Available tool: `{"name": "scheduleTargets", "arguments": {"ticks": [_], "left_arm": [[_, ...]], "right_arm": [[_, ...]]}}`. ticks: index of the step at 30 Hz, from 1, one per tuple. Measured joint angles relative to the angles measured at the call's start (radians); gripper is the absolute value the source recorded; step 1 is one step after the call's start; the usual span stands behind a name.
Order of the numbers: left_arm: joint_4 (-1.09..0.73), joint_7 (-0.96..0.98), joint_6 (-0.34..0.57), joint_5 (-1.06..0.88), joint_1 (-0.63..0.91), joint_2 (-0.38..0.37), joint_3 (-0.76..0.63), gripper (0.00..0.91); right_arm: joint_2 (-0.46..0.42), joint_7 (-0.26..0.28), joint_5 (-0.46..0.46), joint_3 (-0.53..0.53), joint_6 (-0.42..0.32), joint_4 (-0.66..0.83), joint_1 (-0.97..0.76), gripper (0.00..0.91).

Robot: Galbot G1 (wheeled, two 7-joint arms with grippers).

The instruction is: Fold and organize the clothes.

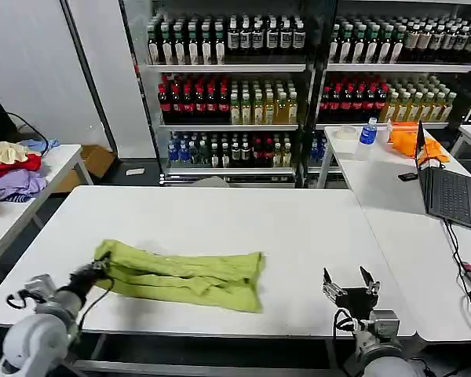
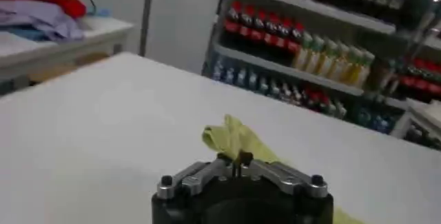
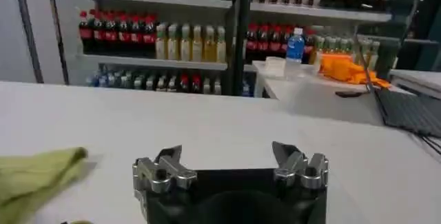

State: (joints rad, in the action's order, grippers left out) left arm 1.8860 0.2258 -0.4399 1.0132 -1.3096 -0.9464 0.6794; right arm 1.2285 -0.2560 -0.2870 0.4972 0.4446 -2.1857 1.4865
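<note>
— Head view first: what do you have?

— I see the wrinkled lime-green cotton T-shirt (image 1: 184, 276) lying in a long bunched strip across the near half of the white table (image 1: 220, 220). My left gripper (image 1: 99, 269) is at the shirt's left end, fingers pinched together on the fabric there. My right gripper (image 1: 350, 280) sits low near the table's front edge, well apart from the shirt's right end, its two fingers spread and holding nothing. A pile of red, lilac and cream garments (image 1: 9, 169) rests on the side table at the left, and a dark laptop (image 1: 447, 188) stands open on the right-hand table.

— Left wrist view?

— I see my left gripper (image 2: 236, 160) with its fingers drawn tight together, and a crumpled tip of the lime shirt (image 2: 233, 136) rising just beyond them, clamped between them. Shelves of bottles (image 2: 310, 46) stand behind.

— Right wrist view?

— My right gripper (image 3: 231, 158) has its fingers wide apart over bare tabletop. One end of the green shirt (image 3: 34, 174) lies off to the side, not touching it.
</note>
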Motion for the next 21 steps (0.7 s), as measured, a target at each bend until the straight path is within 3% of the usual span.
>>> {"name": "scheduleTargets", "arguments": {"ticks": [7,21], "left_arm": [[0.093,0.010,-0.010,0.136,0.002,-0.011,-0.001,0.020],[0.199,0.031,-0.002,0.316,0.059,-0.112,-0.158,0.020]], "right_arm": [[0.003,-0.001,0.005,-0.006,0.001,-0.002,0.008,0.907],[0.007,0.001,0.012,-0.009,-0.001,0.003,0.014,0.907]]}}
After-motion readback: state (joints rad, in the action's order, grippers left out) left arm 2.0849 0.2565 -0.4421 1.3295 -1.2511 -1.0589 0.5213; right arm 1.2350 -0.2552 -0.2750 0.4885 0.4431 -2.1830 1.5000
